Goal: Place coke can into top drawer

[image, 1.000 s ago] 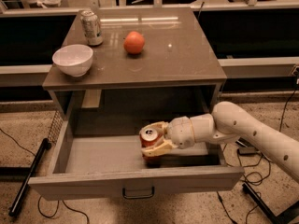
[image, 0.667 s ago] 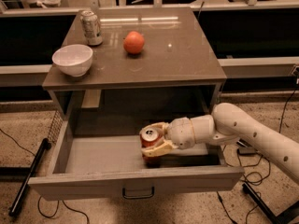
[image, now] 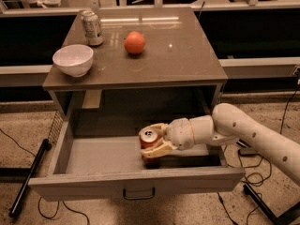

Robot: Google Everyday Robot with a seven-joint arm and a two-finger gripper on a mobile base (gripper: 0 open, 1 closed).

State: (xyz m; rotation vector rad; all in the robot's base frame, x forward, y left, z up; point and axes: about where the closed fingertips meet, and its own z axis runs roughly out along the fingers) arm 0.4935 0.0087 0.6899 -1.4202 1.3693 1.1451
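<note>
1. Right now our gripper is inside the open top drawer, reaching in from the right on the pale arm.
2. Its fingers are opening around the coke can, one behind the can and one in front of it.
3. Between the fingers the can stands upright, silver top up, within the drawer box. We cannot tell whether its base touches the drawer floor.
4. Left of the fingers we see the grey drawer floor. Just in front of them runs the front panel with its dark handle.
5. Above the fingers is the tabletop. It carries a white bowl and a silver-and-green can up to the left, and a round orange fruit almost straight above.
</note>
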